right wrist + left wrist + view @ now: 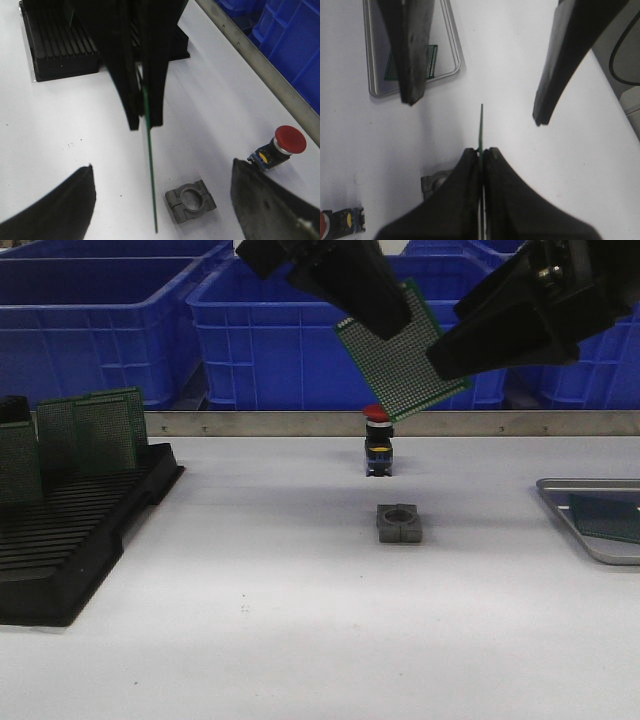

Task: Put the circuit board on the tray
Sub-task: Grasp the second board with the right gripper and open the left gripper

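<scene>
A green perforated circuit board [400, 345] hangs tilted high above the table's middle, with my left gripper [388, 322] shut on its upper left part. Seen edge-on in the left wrist view, the board [481, 122] sticks out past my shut left gripper [481, 150]. My right gripper [448, 358] is open at the board's right side. Its fingers [65, 210] straddle the board's thin edge [151, 175] without touching it. The grey tray [560, 502] lies at the table's right edge with another green board [608, 518] on it.
A black slotted rack [70, 540] at the left holds several upright green boards [105, 430]. A red push button [378, 440] and a grey clamp block [399, 523] sit mid-table beneath the grippers. Blue bins [100, 320] stand behind a metal rail [300, 423].
</scene>
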